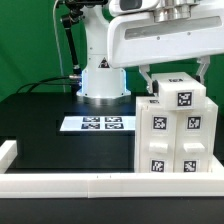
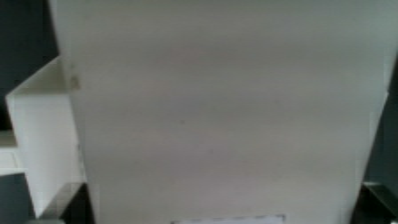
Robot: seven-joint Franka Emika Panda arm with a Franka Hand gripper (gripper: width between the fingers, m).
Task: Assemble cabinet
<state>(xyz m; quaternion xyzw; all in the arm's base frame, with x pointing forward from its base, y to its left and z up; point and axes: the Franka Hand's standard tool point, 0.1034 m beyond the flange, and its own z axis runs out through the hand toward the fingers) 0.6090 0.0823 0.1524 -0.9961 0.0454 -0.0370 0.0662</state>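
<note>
The cabinet (image 1: 175,128) is a tall white box with black-and-white tags on its top and front. It stands upright on the black table at the exterior view's right, close to the white front rail. My gripper (image 1: 175,76) comes down from above. Its two fingers (image 1: 145,78) stand against opposite sides of the cabinet's top part, shut on it. In the wrist view the cabinet's plain white face (image 2: 222,110) fills almost the whole picture. A white side panel (image 2: 45,125) juts out beside it. My fingertips show at the bottom corners there.
The marker board (image 1: 98,123) lies flat on the table to the exterior view's left of the cabinet. The arm's white base (image 1: 102,80) stands behind it. A white rail (image 1: 90,186) runs along the front, with a short white block (image 1: 8,152) at its left end.
</note>
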